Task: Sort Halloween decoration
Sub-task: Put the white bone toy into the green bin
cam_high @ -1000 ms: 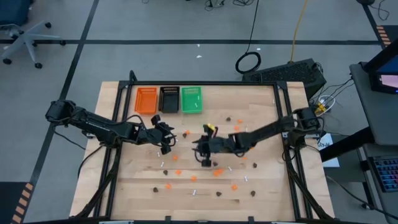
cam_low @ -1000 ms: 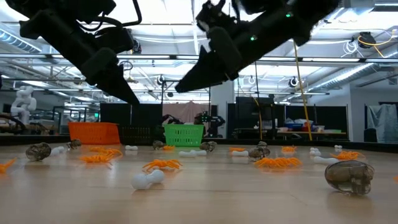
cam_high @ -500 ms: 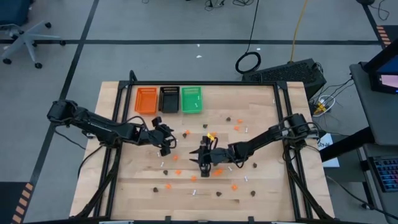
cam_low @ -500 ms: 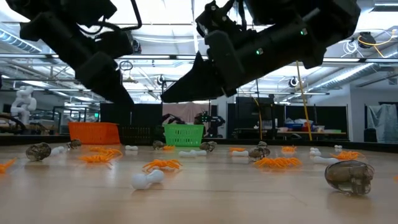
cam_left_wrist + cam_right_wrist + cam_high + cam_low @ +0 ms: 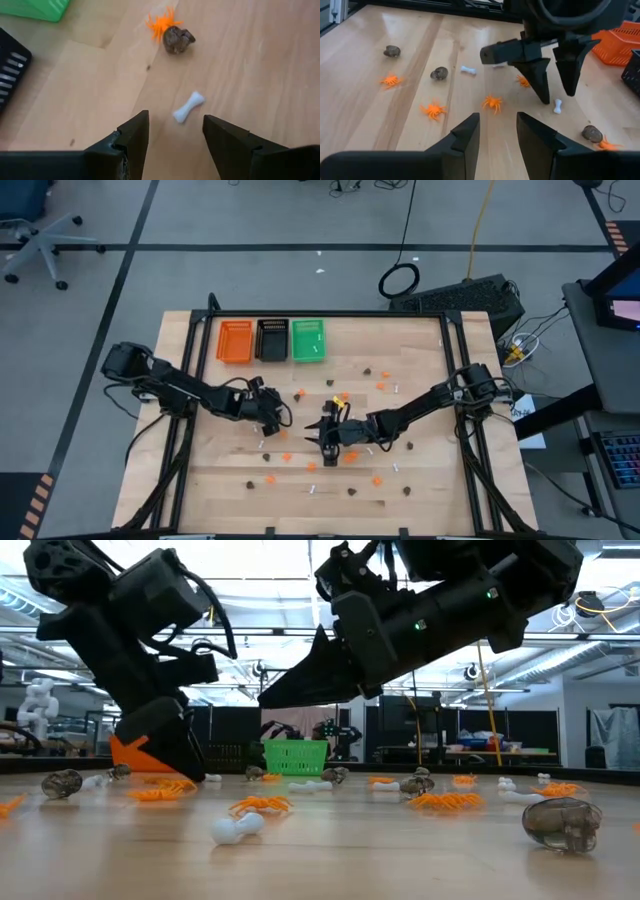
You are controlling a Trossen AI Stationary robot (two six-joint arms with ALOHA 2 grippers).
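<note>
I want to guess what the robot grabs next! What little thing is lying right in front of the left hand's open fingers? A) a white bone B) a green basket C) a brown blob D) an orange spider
A: in the left wrist view a small white bone lies on the wood just ahead of the gap of the open left hand, while the brown blob and orange spider sit farther off.

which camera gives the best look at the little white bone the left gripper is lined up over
The left wrist view: the white bone lies unobstructed on the wood just ahead of the open left gripper. The right wrist view shows it small, below the fingers. In the high and low views I cannot pick it out.
</note>
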